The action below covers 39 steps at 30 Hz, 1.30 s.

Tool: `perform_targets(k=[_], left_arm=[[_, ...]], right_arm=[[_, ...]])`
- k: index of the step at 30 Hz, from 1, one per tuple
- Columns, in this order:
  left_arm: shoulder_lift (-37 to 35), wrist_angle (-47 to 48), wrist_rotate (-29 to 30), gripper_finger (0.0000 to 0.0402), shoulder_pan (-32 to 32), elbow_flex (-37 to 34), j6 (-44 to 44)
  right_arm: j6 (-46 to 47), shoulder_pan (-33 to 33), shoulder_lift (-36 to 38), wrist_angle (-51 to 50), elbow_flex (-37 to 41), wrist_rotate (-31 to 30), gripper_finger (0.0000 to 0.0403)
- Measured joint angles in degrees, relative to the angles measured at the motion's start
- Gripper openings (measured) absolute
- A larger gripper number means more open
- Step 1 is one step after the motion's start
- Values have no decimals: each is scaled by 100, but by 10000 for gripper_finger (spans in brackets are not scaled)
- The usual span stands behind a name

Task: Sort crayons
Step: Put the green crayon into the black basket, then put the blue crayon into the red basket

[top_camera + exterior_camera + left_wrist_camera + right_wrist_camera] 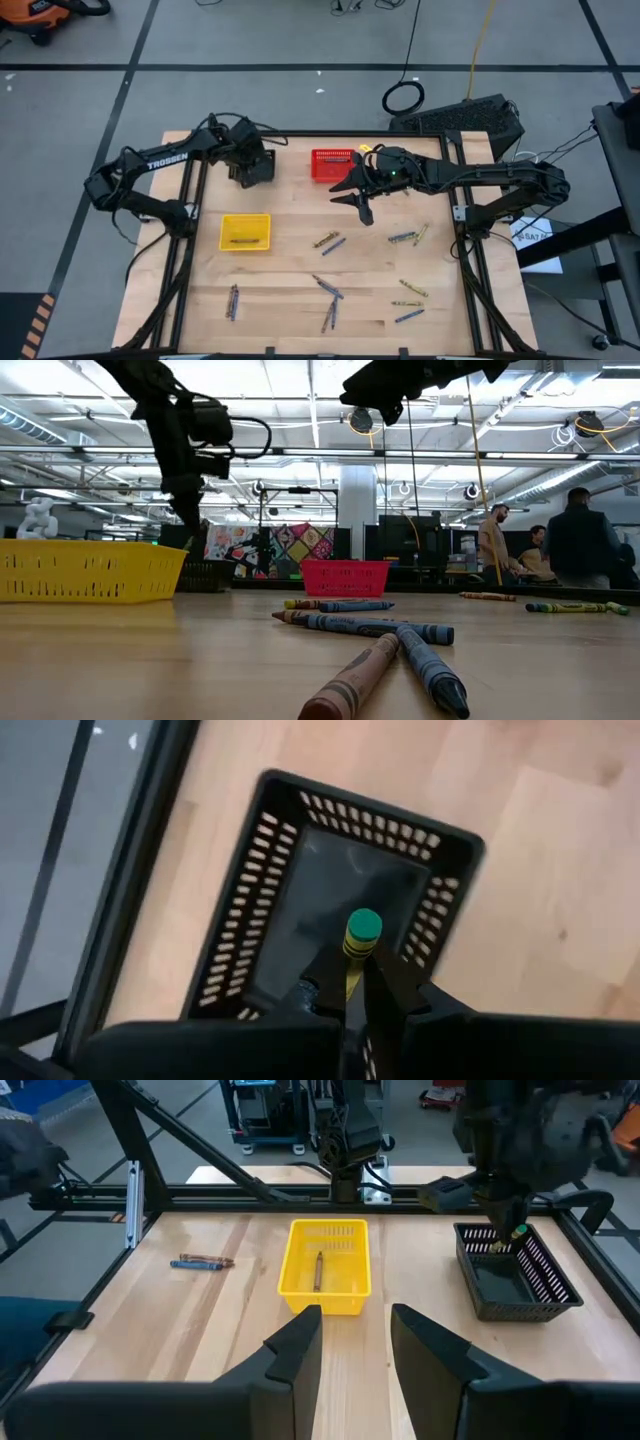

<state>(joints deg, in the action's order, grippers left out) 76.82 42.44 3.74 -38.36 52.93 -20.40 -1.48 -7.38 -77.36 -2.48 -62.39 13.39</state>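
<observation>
The table [290, 275] held most of the work undone: crayons [327, 290] lay scattered over its near half and right side, in small groups and singles, roughly a dozen and a half by my judgement. Three baskets stood at the far half. The yellow basket [245, 232] had one brownish crayon [319, 1269] in it, the red basket [331, 165] appeared to have a crayon in it too, and the black basket [340, 910] looked bare inside. So sorting had only begun.

The left arm reached in from the table's left edge, its elbow folded back, with the left gripper [352, 982] hanging directly above the black basket, pointing down. Its jaws were narrow, pinching a yellow-green crayon [358, 945] upright, tip over the basket floor, not yet released.

The right arm stretched across from the right side, the right gripper [355, 1342] raised above the table beside the red basket, its jaws partly open and holding nothing.
</observation>
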Motion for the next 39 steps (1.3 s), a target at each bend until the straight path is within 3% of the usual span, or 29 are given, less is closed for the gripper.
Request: perform_targets(k=[11,20,27,30,39], left_arm=[[703,2,-170,11,-294,0,-131],[782,10,-156,13,-292,0,-154],[782,13,-115,67,-292,0,-154],[782,39,181,85,-287,0,-140],[413,164,229,91,-178,0,-90]], right_arm=[[1,0,0,-4,-2,0,109],[1,0,0,-4,0,0,109],[10,0,0,-11,-1,0,109],[96,0,0,-13,-2,0,109],[396,12,28,-745,-2,17,109]])
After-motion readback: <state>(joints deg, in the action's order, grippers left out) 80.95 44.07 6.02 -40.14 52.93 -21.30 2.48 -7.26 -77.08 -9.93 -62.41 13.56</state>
